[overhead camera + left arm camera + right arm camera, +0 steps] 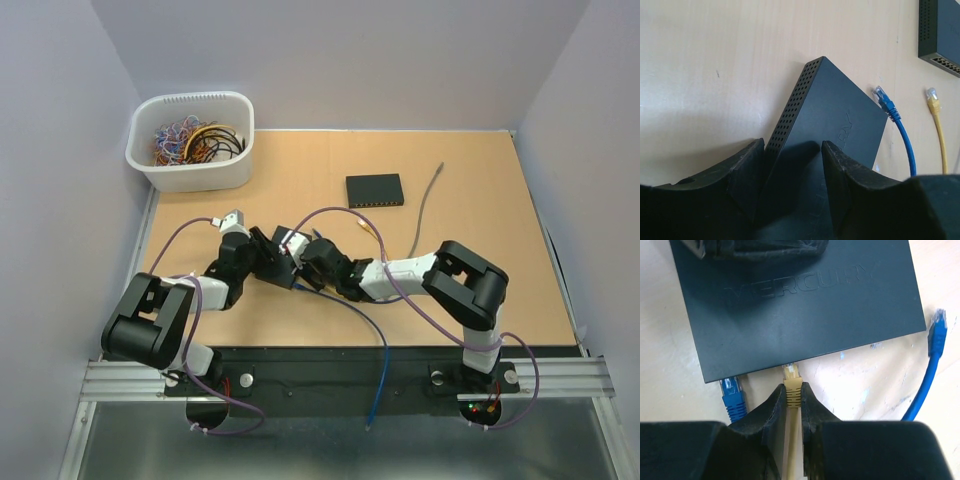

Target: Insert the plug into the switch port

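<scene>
- The right gripper (pixel 792 390) was clamped on the yellow plug (pixel 791 376). The plug's tip stuck out just ahead of the fingertips, at the near edge of the switch (pixel 800 305).
- A blue plug (pixel 732 392) sat at that same edge, just left of the jaws.
- A second blue plug (pixel 937 330) lay well off to their right.
- The left gripper (pixel 792 145) had its fingers spread to either side of the switch; whether they pressed on it could not be told.

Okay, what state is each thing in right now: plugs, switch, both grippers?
yellow plug: held by right gripper, tip at the edge of the switch, not seated
switch: straddled by the left gripper
right gripper: shut on the yellow plug
left gripper: around the switch, grip unclear
loose blue plug: unplugged beside the switch
</scene>
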